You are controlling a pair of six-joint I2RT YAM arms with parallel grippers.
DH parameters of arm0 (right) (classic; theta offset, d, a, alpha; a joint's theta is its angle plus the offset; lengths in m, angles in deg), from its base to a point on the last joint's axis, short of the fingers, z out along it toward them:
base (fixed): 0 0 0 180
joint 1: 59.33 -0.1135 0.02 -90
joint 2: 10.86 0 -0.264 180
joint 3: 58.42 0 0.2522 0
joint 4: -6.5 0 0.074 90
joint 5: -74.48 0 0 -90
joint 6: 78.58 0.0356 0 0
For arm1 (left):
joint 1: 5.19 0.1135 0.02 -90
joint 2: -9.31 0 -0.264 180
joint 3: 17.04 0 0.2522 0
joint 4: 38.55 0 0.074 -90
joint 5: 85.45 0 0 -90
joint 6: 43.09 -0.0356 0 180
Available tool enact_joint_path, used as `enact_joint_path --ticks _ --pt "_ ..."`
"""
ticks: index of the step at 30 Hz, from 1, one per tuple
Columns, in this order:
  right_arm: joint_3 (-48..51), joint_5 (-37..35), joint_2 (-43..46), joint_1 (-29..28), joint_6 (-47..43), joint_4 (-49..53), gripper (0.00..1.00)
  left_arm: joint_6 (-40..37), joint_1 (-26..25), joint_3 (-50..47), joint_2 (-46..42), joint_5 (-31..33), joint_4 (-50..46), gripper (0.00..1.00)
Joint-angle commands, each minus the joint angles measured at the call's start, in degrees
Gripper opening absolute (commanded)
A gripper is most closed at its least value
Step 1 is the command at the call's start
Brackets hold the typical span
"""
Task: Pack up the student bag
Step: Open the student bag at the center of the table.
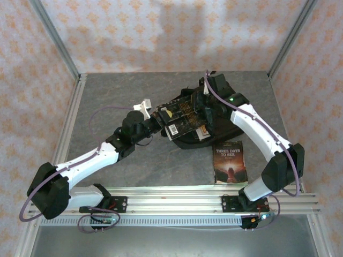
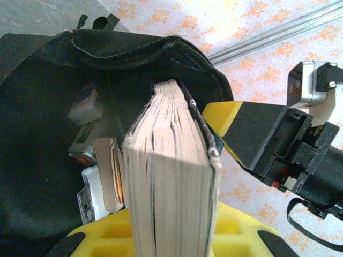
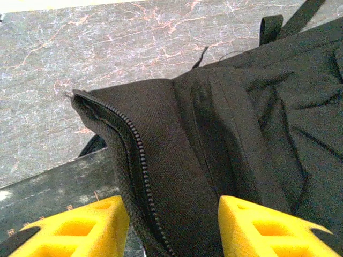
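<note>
The student bag (image 1: 220, 131) lies on the grey table (image 1: 107, 96) just beyond the paperback (image 1: 229, 160) titled "Three Days to See", which lies flat on the same table. From above, the bag's long axis runs slantwise, from the paperback's far-left corner away toward the far right. Its zip mouth is turned to the left of the paperback, and its straps trail off at the far end. It is black, soft woven cloth, slumped and creased. A toothed zip runs along the lifted rim in the right wrist view (image 3: 268, 118).

Beyond the paperback and left of it, the left gripper (image 1: 167, 121) has its jaws clamped on a thick book (image 1: 185, 118). In its own camera this book (image 2: 171, 182) stands on edge, with its page block facing the lens and its far end inside the bag's mouth (image 2: 32, 134). Beside it in the bag sit pale things, too hidden to name.

Straight beyond the paperback, the right gripper (image 1: 205, 104) has the bag's rim between its open fingers. In its own camera, the cloth and zip fill the space between the yellow fingers of this gripper (image 3: 171, 225).
</note>
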Motion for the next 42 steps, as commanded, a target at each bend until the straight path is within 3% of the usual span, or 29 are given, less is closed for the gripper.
enact_joint_path --ticks 1,5,11,15,20,25,37,42 --pt "0.82 2.52 2.93 -0.17 -0.75 -2.65 0.49 -1.44 -0.29 0.2 -2.42 1.66 2.31 0.0" --pt "-1.12 3.48 3.11 -0.13 -1.78 0.15 0.7 -2.43 -0.31 -0.35 -3.11 1.98 1.05 0.0" --pt "-1.77 -0.88 4.78 -0.17 -1.67 2.56 0.85 -2.15 0.22 -2.77 -3.99 2.24 0.59 0.0" --pt "-2.78 -3.19 3.68 -0.17 -2.82 5.71 0.85 -2.19 0.48 -3.69 -4.74 2.29 0.34 0.0" --pt "-4.5 5.84 0.7 -0.81 -4.33 8.15 0.79 -2.63 0.92 -3.98 -5.99 2.48 -0.59 0.0" --pt "-6.76 8.53 -1.3 -2.92 -5.5 9.23 0.76 -2.05 1.12 -3.98 -6.21 1.72 0.46 0.0" --pt "-13.63 10.85 -5.41 -6.19 -6.81 15.56 0.77 -0.63 1.01 -3.72 -5.92 0.15 4.59 0.0" --pt "-14.74 6.52 -8.29 -6.5 -7.84 16.97 0.78 0.79 0.74 -4.07 -4.03 -0.42 6.44 0.0"
